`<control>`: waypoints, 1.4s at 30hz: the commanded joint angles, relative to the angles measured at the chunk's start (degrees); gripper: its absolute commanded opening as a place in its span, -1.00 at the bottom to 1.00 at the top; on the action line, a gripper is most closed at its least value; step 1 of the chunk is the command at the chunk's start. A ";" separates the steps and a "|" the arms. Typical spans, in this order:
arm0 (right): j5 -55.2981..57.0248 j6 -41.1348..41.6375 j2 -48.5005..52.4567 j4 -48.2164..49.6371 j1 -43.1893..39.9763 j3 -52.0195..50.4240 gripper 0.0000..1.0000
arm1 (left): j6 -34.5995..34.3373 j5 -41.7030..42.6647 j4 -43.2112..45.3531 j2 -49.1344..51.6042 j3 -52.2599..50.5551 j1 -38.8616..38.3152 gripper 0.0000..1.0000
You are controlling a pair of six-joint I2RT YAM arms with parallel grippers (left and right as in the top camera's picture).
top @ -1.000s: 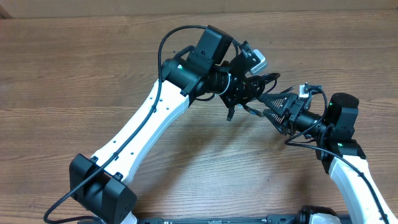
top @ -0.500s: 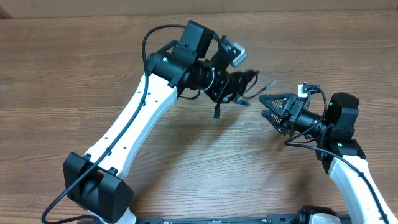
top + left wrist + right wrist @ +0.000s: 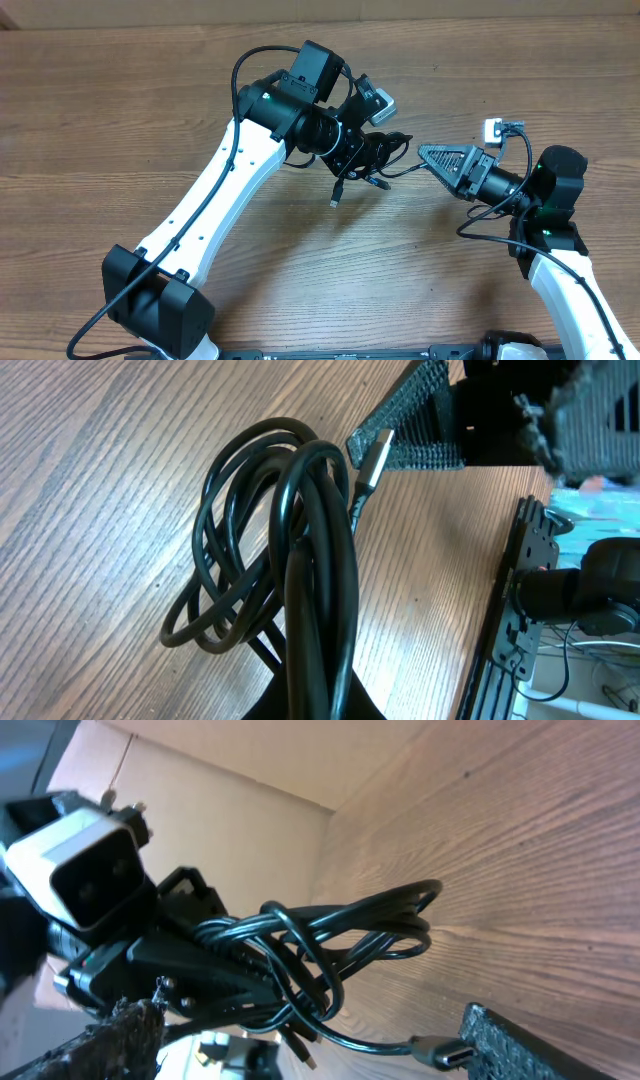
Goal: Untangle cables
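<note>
The cables point(image 3: 375, 158) are a bunch of thin black cords in loops, held above the wooden table. My left gripper point(image 3: 358, 150) is shut on the bunch; in the left wrist view the cords point(image 3: 270, 550) run down between its fingers point(image 3: 322, 705). One strand ends in a silver plug point(image 3: 371, 461) that lies against a finger of my right gripper point(image 3: 424, 155). In the right wrist view that plug point(image 3: 440, 1051) touches the right finger, and the right gripper point(image 3: 305, 1012) is open, with the bunch point(image 3: 330, 945) ahead of it. Another plug point(image 3: 337, 197) dangles below the bunch.
The wooden table point(image 3: 120, 110) spreads all round. The left arm's white link point(image 3: 215, 210) crosses the middle left. The right arm's base point(image 3: 560, 265) stands at the right front. A black frame edge point(image 3: 515, 610) shows at the table's side.
The right gripper has rolled and risen a little, so a plug now lies against its finger. The left gripper has shifted the bunch slightly lower and left.
</note>
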 commanded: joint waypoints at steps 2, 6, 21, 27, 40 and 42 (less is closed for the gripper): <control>-2.73 -7.56 0.22 0.37 0.24 0.81 0.77 | 2.10 2.21 0.00 -0.26 0.79 -0.28 -0.92; -3.41 -12.15 0.22 0.37 0.24 0.81 0.74 | 6.32 2.34 -1.57 -0.26 0.79 -0.35 -0.92; -8.22 -15.13 0.24 -1.42 0.37 0.81 0.71 | 11.76 5.35 -2.36 -0.13 0.79 -0.94 -0.92; -10.67 -15.15 0.24 -1.75 1.79 0.81 0.69 | 10.67 5.25 0.00 -0.07 0.79 -3.67 -0.92; -10.64 -15.13 0.22 -1.55 2.86 0.81 -0.68 | 7.26 -1.60 0.37 -0.07 0.79 -5.99 -0.91; -10.64 -15.13 0.24 -1.57 2.86 0.81 -0.77 | 5.84 -2.91 0.57 -0.07 0.79 -5.99 -0.91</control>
